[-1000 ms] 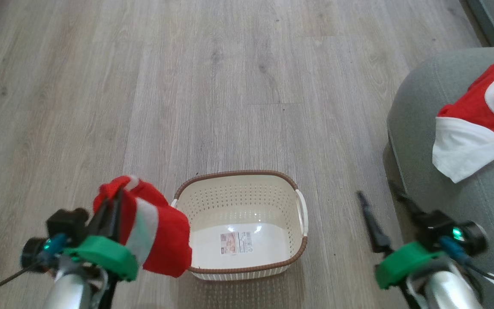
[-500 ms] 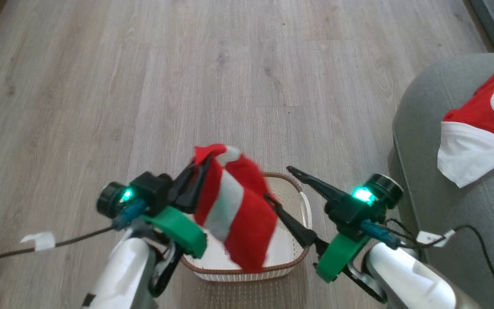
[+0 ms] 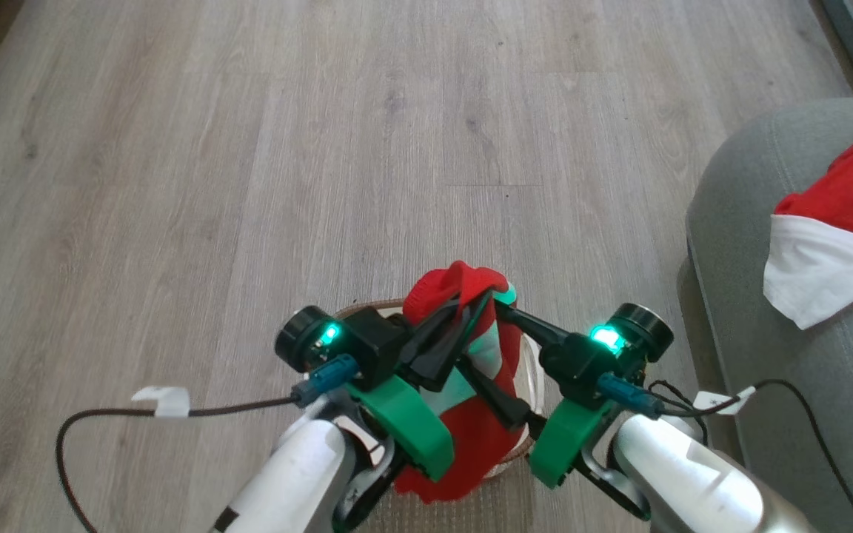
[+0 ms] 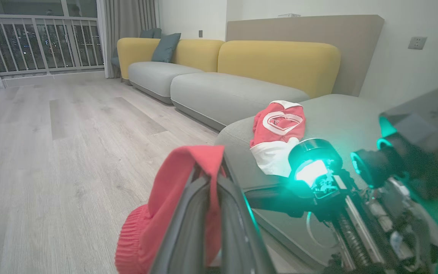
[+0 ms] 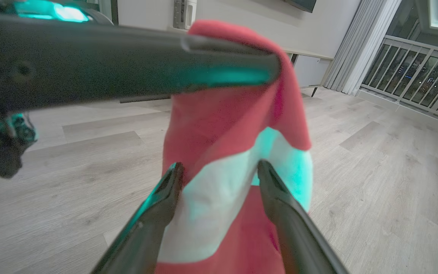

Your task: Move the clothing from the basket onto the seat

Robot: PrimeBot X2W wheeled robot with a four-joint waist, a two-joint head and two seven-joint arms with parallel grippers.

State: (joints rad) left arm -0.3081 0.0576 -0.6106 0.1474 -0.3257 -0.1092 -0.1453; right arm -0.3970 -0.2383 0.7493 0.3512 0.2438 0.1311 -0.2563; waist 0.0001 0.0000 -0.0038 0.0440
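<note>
My left gripper (image 3: 474, 303) is shut on a red garment with a white stripe (image 3: 463, 429), which hangs over the basket. Most of the cream basket is hidden; a piece of its brown rim (image 3: 352, 306) shows. My right gripper (image 3: 484, 334) is open, with one finger on each side of the hanging fabric. In the right wrist view the garment (image 5: 222, 125) fills the gap between the right gripper's (image 5: 219, 169) fingers. The left wrist view has the left gripper (image 4: 213, 179) pinching the red cloth (image 4: 173, 179). A second red and white garment (image 3: 841, 215) lies on the grey-green seat (image 3: 737, 244).
Wooden floor stretches ahead and to the left. A dark cable with a white tag (image 3: 164, 400) hangs from my left gripper's camera at the lower left. Beyond the seat (image 4: 337, 114) stands a yellow-backed sofa (image 4: 242, 61) with grey cushions.
My left arm has carried the red garment rightward, from beside the basket to above it. My right gripper has swung left and now straddles the fabric. The head camera has shifted slightly.
</note>
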